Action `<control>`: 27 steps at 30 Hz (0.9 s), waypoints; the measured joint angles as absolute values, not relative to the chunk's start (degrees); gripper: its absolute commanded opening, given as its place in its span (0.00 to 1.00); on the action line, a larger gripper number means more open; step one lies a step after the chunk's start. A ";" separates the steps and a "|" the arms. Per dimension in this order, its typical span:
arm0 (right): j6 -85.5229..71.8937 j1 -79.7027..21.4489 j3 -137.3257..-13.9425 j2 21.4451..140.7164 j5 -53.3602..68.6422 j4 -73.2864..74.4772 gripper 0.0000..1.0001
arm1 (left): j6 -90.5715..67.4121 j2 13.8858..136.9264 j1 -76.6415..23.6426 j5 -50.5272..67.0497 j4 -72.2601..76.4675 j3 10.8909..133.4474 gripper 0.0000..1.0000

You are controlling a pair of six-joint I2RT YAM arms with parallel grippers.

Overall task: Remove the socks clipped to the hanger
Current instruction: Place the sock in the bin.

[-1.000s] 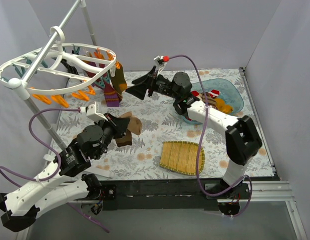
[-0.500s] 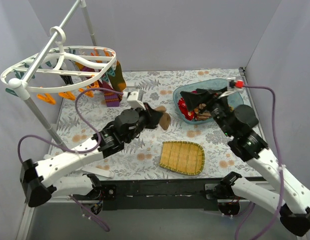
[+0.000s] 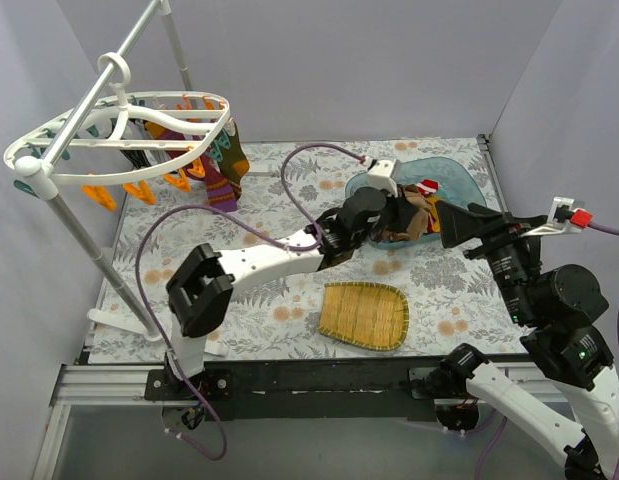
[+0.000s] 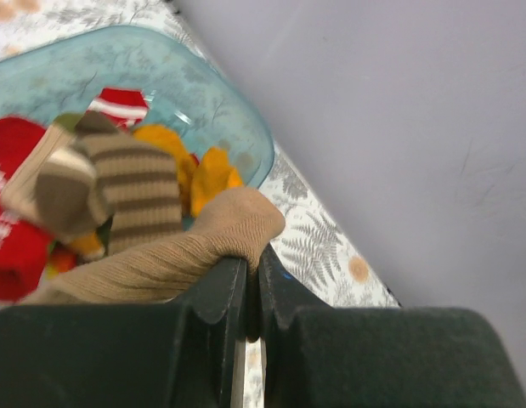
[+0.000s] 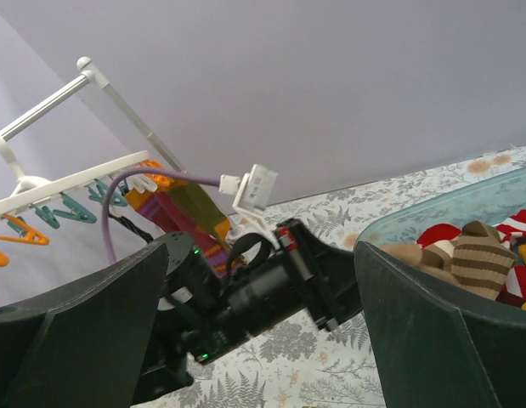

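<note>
Socks [image 3: 224, 170], striped in maroon, purple and orange, hang clipped under the white oval hanger [image 3: 119, 135] at the table's [image 3: 439, 300] far left, while others lie piled in a blue translucent tub [image 3: 474, 190] at the far right. The left pincer [image 4: 250, 280] is pressed together on one end of a tan ribbed sock [image 4: 161, 255] above that tub; the right pincer [image 3: 459, 222] hovers spread wide nearby, holding nothing. Light, limp and stretchy, each hanging sock is probably best pinched just below the clips [image 3: 139, 190] and pulled downward.

Table [image 3: 279, 290] (fern-patterned) with teal bin [image 3: 467, 190], woven tray [image 3: 364, 315], stand base [image 3: 119, 320]
</note>
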State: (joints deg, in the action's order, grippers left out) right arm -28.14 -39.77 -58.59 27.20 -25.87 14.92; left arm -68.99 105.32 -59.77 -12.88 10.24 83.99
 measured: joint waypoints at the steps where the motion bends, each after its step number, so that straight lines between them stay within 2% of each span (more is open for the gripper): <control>1: -28.05 -39.77 -58.98 27.05 -26.22 15.57 0.99 | -68.29 108.40 -59.77 -12.25 10.63 87.50 0.00; 10: -26.46 -39.77 -64.62 26.46 -29.47 20.12 0.99 | -64.14 132.75 -59.07 -6.55 10.09 121.56 0.00; 13: -25.69 -39.77 -65.60 26.22 -29.85 20.58 0.99 | -63.92 136.73 -58.04 -3.55 11.92 125.49 0.11; 17: -24.49 -39.77 -66.43 26.33 -30.02 21.21 0.98 | -66.30 141.88 -55.09 2.74 15.57 128.11 0.33; 18: -24.16 -39.77 -66.50 26.37 -30.06 21.28 0.98 | -67.05 143.22 -54.13 4.23 16.21 128.33 0.45; 21: -23.53 -39.77 -66.48 26.98 -30.24 21.23 0.98 | -68.64 146.08 -51.62 8.75 17.32 126.56 0.61; 27: -23.38 -39.77 -65.80 30.17 -29.69 21.26 0.99 | -69.25 146.36 -49.52 14.90 18.17 116.92 0.76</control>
